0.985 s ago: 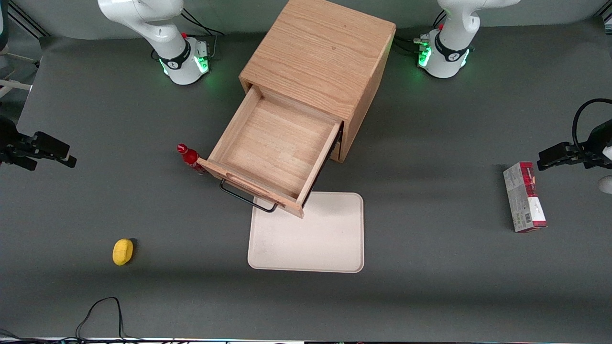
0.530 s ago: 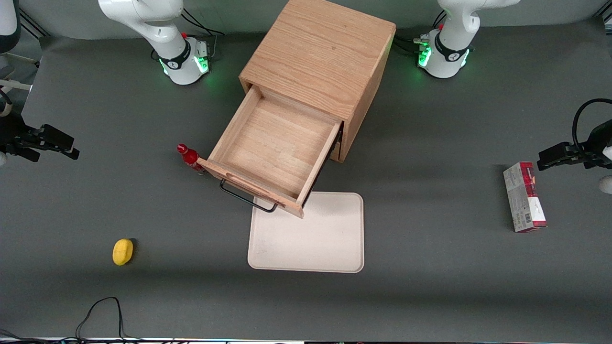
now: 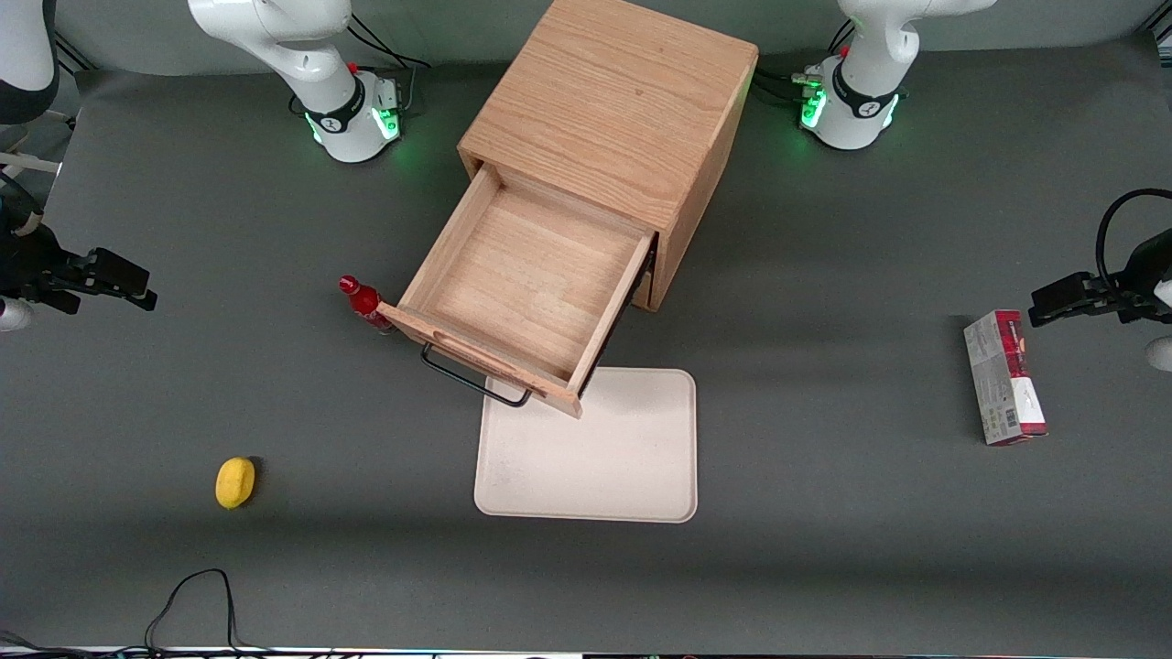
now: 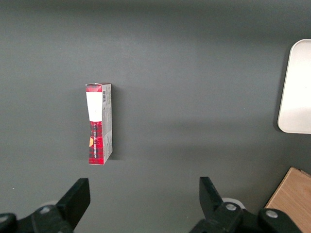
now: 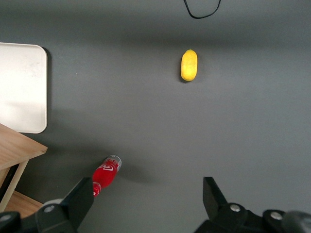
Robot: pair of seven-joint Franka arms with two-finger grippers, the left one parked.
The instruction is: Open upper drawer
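The dark grey tabletop (image 3: 824,567) runs bare along its near edge, save for a black cable (image 3: 188,599) looping in at the near corner toward the working arm's end. A little farther in lies a small yellow object (image 3: 235,481), well apart from everything else, and near the middle a cream tray (image 3: 604,467) lies flat. The upper drawer (image 3: 526,288) stands pulled well out of the oak cabinet (image 3: 623,110), its front corner overhanging the tray's farther edge, its black bar handle (image 3: 472,380) facing the near edge and its wooden floor bare. A red bottle (image 3: 363,302) sits just beside the drawer front's corner. A red and white carton (image 3: 1003,377) lies toward the parked arm's end. The gripper (image 3: 114,284) hovers above the working arm's end of the tabletop, holding nothing, its fingers (image 5: 80,196) spread wide, well apart from the drawer. The cabinet stands at the farthest edge, between the two arm bases.
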